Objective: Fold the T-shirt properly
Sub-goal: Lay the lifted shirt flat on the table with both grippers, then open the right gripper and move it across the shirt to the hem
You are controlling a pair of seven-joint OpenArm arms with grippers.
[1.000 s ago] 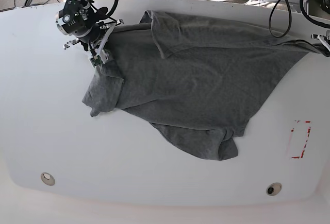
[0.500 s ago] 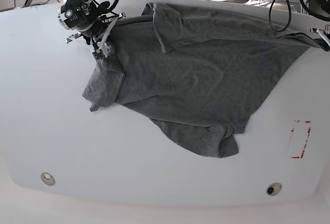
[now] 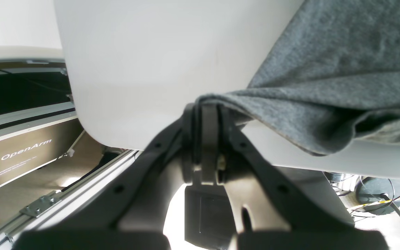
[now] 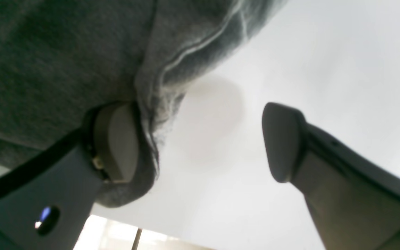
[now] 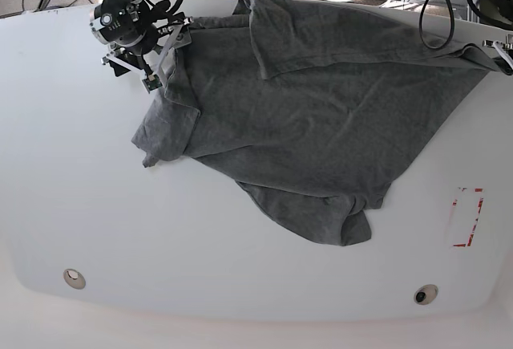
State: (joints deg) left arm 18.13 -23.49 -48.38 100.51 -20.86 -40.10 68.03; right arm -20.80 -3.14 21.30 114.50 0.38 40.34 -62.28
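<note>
Counter carries the T-shirt, spread diagonally from far corner to near hem. Only wrist views show grips: left tool pinches the T-shirt's edge; right tool gapes, cloth against one pad.

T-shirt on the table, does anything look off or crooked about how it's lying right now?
Yes. The T-shirt lies skewed and rumpled on the table: its top edge is folded over, one sleeve is bunched at the near edge, and a corner is pinched in the shut left gripper above the table.
</note>
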